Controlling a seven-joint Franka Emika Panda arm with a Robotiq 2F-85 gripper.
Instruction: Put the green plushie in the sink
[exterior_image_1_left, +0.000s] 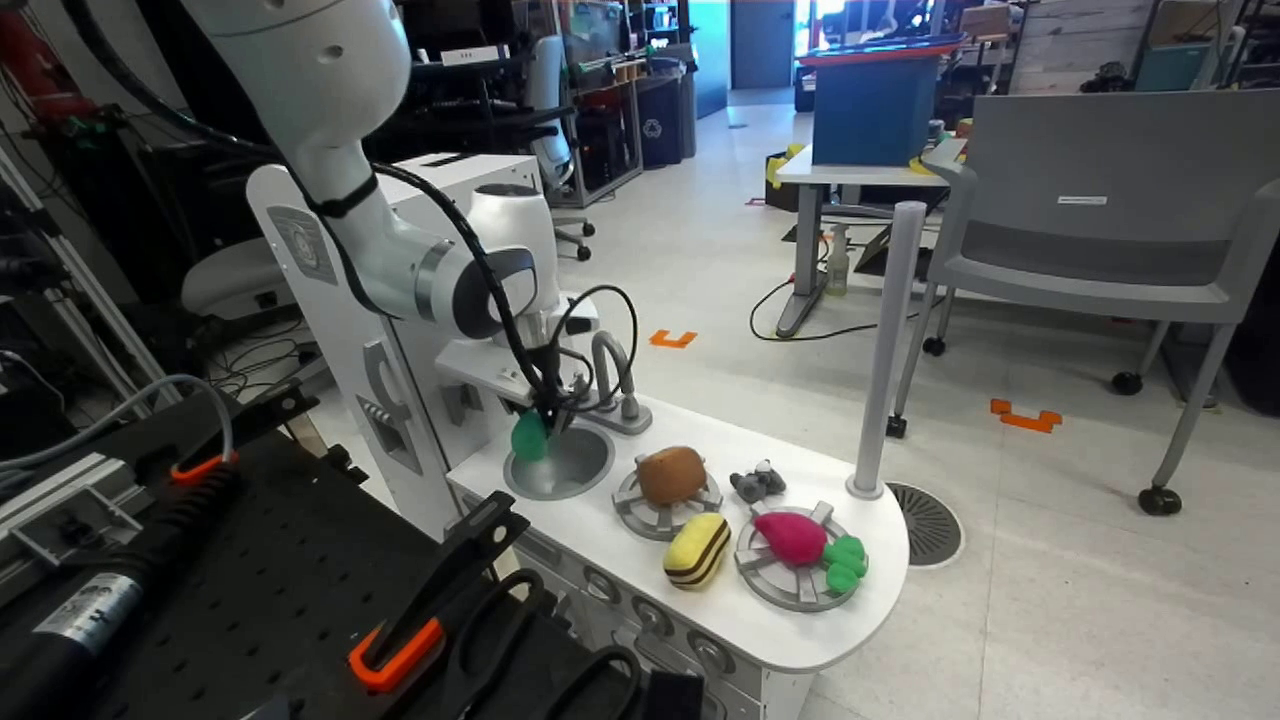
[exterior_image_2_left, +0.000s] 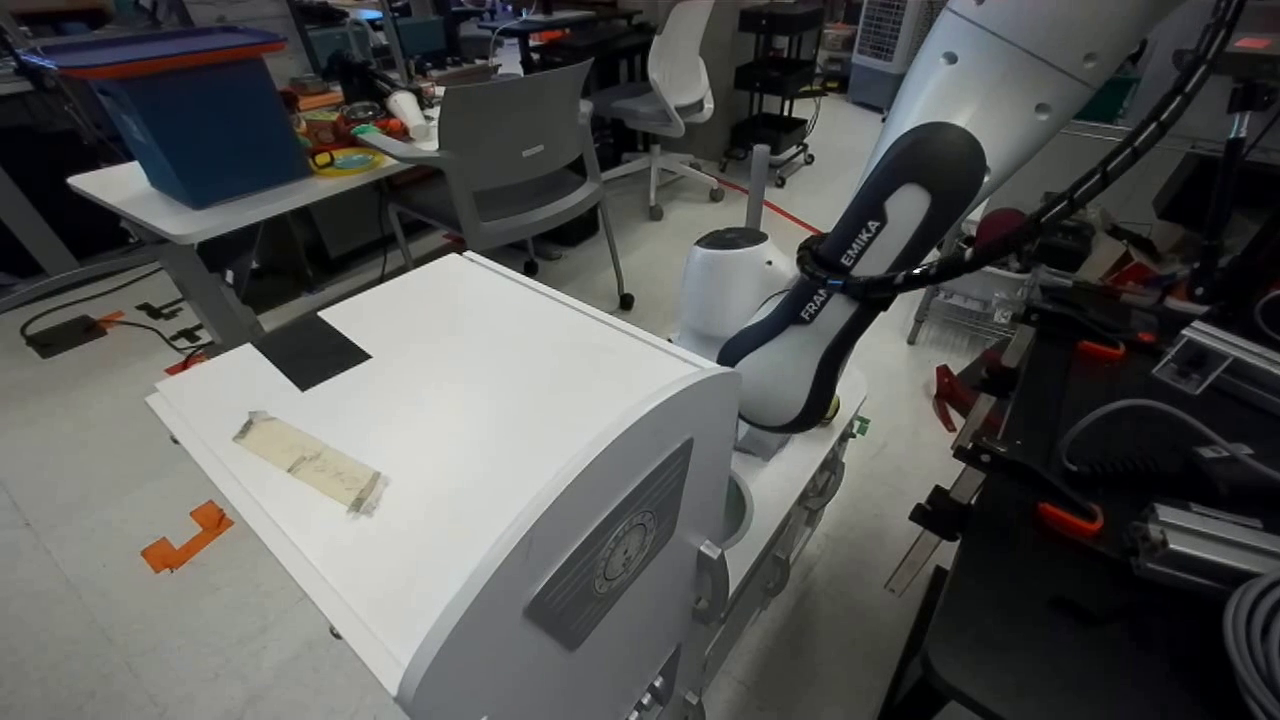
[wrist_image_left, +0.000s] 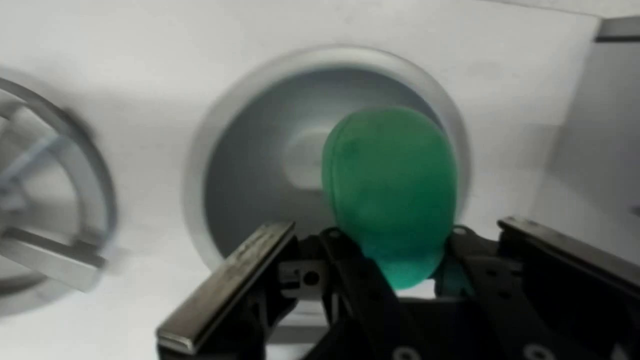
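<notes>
The green plushie (wrist_image_left: 390, 175), plain and rounded, sits between the fingers of my gripper (wrist_image_left: 400, 224) in the wrist view, with finger parts against both its sides. Behind it lies the sink (wrist_image_left: 196, 155), a round grey basin; the plushie covers its right part. In an exterior view the plushie (exterior_image_1_left: 529, 436) shows at the back left of the sink (exterior_image_1_left: 582, 463), beside my gripper (exterior_image_1_left: 552, 418), which is shut on it. How far the plushie stands above the basin's bottom I cannot tell. The arm and the kitchen's side panel hide gripper and plushie in an exterior view, where part of the sink (exterior_image_2_left: 741, 512) shows.
A silver faucet (exterior_image_1_left: 620, 385) rises right behind the sink. On the white counter are a brown toy (exterior_image_1_left: 672, 475), a yellow striped toy (exterior_image_1_left: 697, 550), a small grey toy (exterior_image_1_left: 757, 481) and a pink-and-green toy (exterior_image_1_left: 790, 537). A grey post (exterior_image_1_left: 888, 350) stands at the far end.
</notes>
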